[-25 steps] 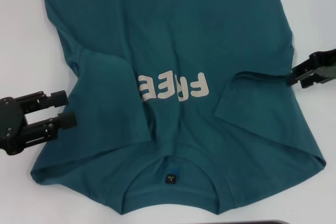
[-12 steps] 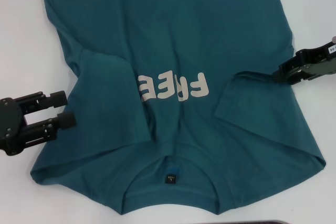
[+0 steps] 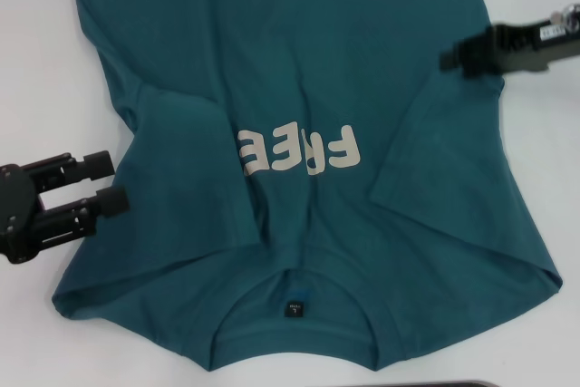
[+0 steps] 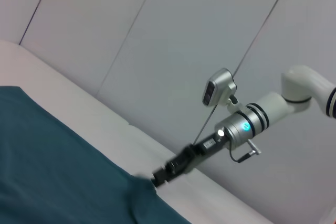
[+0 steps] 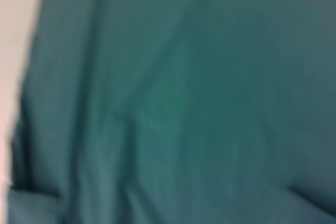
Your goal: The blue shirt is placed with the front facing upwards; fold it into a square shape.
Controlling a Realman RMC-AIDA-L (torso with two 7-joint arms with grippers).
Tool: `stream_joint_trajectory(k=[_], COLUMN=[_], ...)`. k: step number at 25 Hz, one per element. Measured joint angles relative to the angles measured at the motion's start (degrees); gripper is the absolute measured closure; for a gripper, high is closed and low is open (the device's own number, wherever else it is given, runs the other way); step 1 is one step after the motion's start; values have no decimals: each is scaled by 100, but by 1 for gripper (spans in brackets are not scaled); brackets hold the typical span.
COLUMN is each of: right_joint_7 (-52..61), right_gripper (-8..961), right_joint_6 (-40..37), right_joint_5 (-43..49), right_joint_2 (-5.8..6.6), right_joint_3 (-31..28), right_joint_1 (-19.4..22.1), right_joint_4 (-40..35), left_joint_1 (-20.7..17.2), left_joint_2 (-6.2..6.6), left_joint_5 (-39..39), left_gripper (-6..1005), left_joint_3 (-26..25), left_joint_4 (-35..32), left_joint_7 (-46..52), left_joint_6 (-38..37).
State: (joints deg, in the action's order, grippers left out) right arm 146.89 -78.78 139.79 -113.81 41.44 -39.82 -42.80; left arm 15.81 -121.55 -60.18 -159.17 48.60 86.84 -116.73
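The blue shirt (image 3: 299,61) lies front up on the white table (image 3: 36,61), collar and dark label nearest me, cream "FREE" lettering in the middle. Both sleeves are folded inward. My right gripper (image 3: 450,54) is at the shirt's right side, part open, with the cloth pulled up and inward in a ridge. It also shows in the left wrist view (image 4: 157,176), at the raised cloth (image 4: 52,166). My left gripper (image 3: 107,185) is open and empty at the shirt's left edge, beside the folded left sleeve. The right wrist view shows shirt cloth (image 5: 184,103) and a strip of white table.
Bare white table shows to the left and right of the shirt. A dark object's edge (image 3: 444,383) shows at the near table edge. A pale wall (image 4: 173,35) stands behind the table in the left wrist view.
My right gripper has moved away from me and inward over the shirt, dragging the right side edge with it. My left gripper has barely moved.
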Motion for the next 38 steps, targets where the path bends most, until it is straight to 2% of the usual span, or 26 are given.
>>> stream_joint_trajectory(k=[3,6,9,12,14,15,16,17,19,21,38], right_joint_7=[-377,-806,-1653,-3255,-4742,-5272,-5775,-6168,-6609,-6721,-6282], right_gripper=[460,460,459,459,459,459,459,459,459,459,459], right_joint_6=[79,-103,-408,-1053,-1659,-1822,-1940,-1968,-1890,-1870,-1864], right_joint_5=[-597,-969,-1444,-1869,-2030,-2094,-2150,-2181,-2217,-2211,-2713], right_joint_2=[-6,44,96,90,-32,-132,-252,-378,-553,-599,-563], right_joint_3=[-10,-13,-42,-57,-102,-139,-170,-181,-179,-116,-350], right_joint_1=[81,143,284,515,762,886,1036,1179,1387,1464,1470], right_joint_4=[32,32,32,-87,-306,-456,-634,-796,-982,-952,-762], left_joint_1=[-12,-18,-15,-57,-135,-179,-180,-174,-117,-67,-29], left_joint_2=[1,20,48,76,101,111,112,112,100,74,-9], left_joint_5=[-75,-98,-167,-393,-592,-675,-681,-687,-683,-684,-721], left_gripper=[356,356,356,356,356,356,356,356,355,355,356], left_joint_3=[0,-6,-16,44,284,545,599,693,804,847,571], left_joint_4=[0,0,-4,-34,-34,-19,-18,-21,-26,-20,-64], left_joint_7=[54,109,165,245,262,272,275,284,312,380,495], left_joint_6=[0,0,-1,-53,-84,-91,-92,-91,-86,-81,-1])
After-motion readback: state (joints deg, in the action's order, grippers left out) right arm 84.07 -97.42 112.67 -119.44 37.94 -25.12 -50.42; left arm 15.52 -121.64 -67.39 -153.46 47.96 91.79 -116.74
